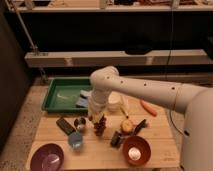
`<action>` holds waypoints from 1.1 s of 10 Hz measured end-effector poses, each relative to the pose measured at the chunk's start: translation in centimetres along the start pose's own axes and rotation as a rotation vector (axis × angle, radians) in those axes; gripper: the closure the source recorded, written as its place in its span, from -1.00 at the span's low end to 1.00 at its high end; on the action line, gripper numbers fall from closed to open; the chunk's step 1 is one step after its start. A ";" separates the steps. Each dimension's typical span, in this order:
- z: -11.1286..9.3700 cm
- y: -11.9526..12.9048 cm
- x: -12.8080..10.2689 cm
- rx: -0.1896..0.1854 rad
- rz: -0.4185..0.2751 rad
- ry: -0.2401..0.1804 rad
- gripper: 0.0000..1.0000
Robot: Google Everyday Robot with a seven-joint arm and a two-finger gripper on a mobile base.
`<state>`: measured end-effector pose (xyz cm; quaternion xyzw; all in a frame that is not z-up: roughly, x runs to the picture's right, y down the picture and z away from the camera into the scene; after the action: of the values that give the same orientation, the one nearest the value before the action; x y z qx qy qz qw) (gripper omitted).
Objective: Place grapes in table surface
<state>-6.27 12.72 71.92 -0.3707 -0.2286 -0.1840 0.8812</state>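
The grapes (100,126), a dark reddish-brown lumpy bunch, hang straight down from my gripper (98,118) over the middle of the table surface (157,132), a pale wooden plank top. The bunch's lower end is at or just above the wood; I cannot tell whether it touches. The gripper points down at the end of the white arm, which reaches in from the right, and it is shut on the top of the bunch.
A green tray (62,96) stands at the back left. Around the grapes lie a dark block (65,125), a small metal cup (80,123), a blue cup (76,140), a yellow fruit (127,125), a carrot (148,108), a purple bowl (47,158) and an orange bowl (136,150).
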 end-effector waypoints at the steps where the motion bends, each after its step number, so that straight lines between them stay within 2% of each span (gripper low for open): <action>1: -1.8 0.0 -0.6 0.000 -0.001 0.000 1.00; 2: -3.5 0.0 -1.2 0.002 -0.002 0.000 1.00; 5: -4.2 0.0 -1.3 0.003 0.004 0.010 1.00; 6: -4.9 -0.1 -1.1 0.026 0.026 0.023 1.00; 7: -6.2 0.0 -0.4 0.064 0.058 0.037 1.00; 9: -11.0 1.4 1.6 0.150 0.113 0.061 1.00; 10: -13.0 2.2 2.5 0.179 0.134 0.070 1.00; 11: -16.5 3.8 4.5 0.221 0.184 0.087 1.00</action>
<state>3.71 2.41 61.92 -0.2827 -0.1739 -0.0922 0.9388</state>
